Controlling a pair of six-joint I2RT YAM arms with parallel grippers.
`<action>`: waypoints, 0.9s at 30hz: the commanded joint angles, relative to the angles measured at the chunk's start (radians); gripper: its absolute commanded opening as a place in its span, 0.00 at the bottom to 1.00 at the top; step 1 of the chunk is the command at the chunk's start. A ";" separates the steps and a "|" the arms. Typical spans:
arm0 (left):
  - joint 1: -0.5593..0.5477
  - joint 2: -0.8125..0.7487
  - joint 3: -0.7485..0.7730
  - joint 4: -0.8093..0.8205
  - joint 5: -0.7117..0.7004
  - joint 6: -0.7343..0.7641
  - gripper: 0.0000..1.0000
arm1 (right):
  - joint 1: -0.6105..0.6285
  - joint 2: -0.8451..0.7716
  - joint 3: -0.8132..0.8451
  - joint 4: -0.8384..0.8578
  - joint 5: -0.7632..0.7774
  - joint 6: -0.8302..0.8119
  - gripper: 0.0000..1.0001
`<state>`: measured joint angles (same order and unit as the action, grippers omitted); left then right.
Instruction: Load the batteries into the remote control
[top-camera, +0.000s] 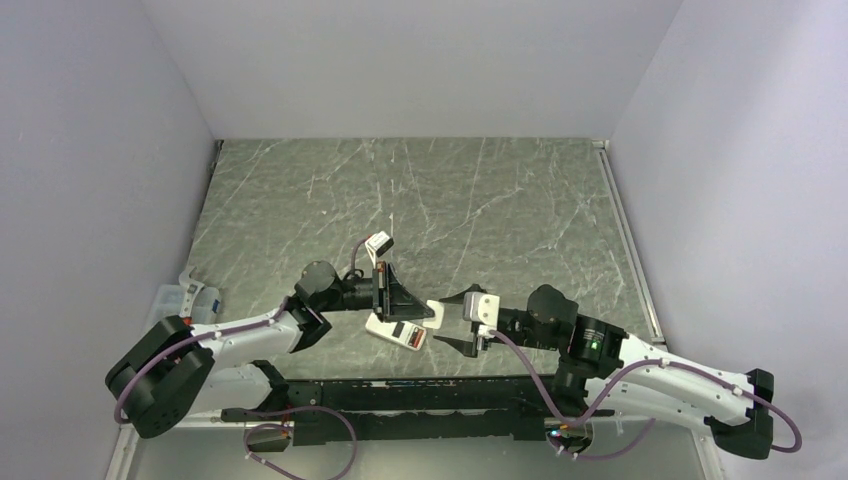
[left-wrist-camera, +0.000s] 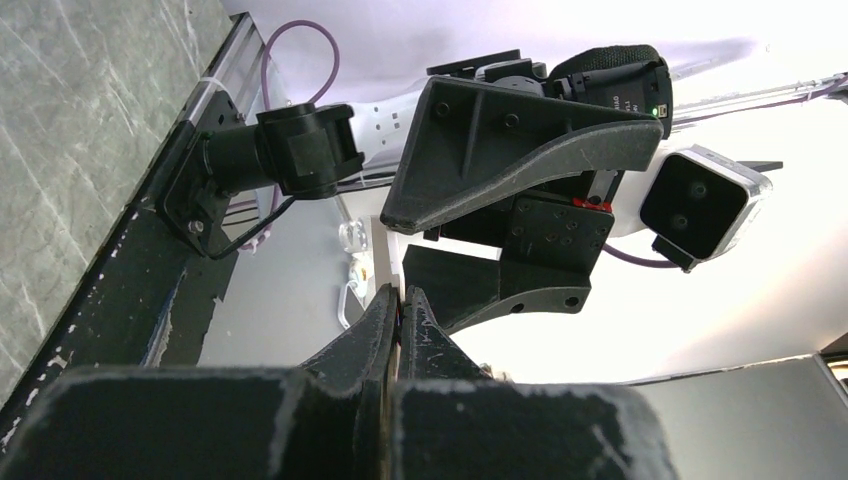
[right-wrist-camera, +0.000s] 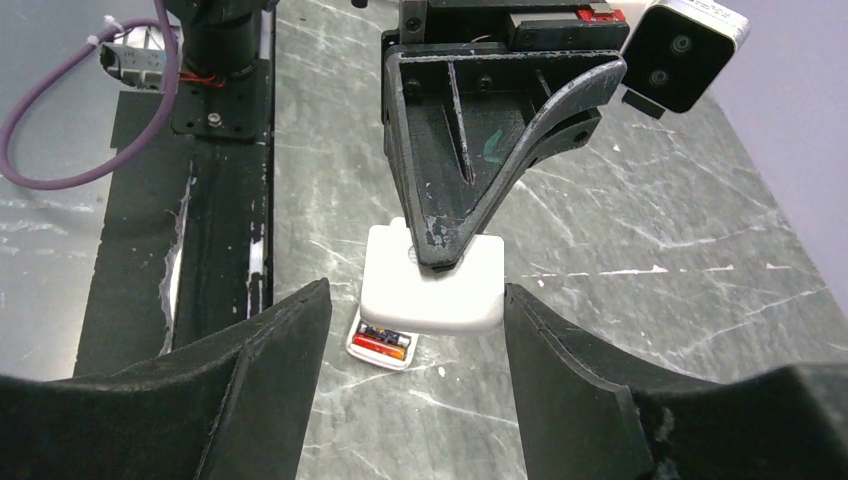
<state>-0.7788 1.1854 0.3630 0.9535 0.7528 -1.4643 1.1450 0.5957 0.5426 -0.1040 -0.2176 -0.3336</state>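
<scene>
Reaching in from 8 o'clock, the left end effector (right-wrist-camera: 440, 262) is clamped shut near one edge of a white square piece (right-wrist-camera: 430, 295), holding it high above the remote control (top-camera: 390, 330). The remote lies on the desk (top-camera: 500, 220) near its 6 o'clock edge. In the remote's open bay, at its 4 o'clock end, sit what look like the batteries (right-wrist-camera: 383, 343), though they are too small to tell if both are seated. From 4 o'clock the right end effector (right-wrist-camera: 415, 295) flanks the piece, fingers wide apart and empty. The pinch is thin: a lopsided squeeze could twist the piece free, and it might drop onto the bay, dislodging a battery.
</scene>
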 joint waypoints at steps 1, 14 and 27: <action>-0.002 0.003 -0.004 0.105 0.011 -0.029 0.00 | 0.014 -0.011 0.009 0.036 0.000 -0.017 0.66; -0.002 0.008 -0.013 0.138 0.013 -0.043 0.00 | 0.017 -0.036 0.002 0.029 0.040 -0.024 0.62; -0.002 0.042 -0.017 0.201 0.020 -0.073 0.00 | 0.022 -0.026 0.006 0.027 0.047 -0.030 0.52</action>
<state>-0.7788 1.2201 0.3470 1.0733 0.7635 -1.5223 1.1576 0.5720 0.5426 -0.1051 -0.1761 -0.3504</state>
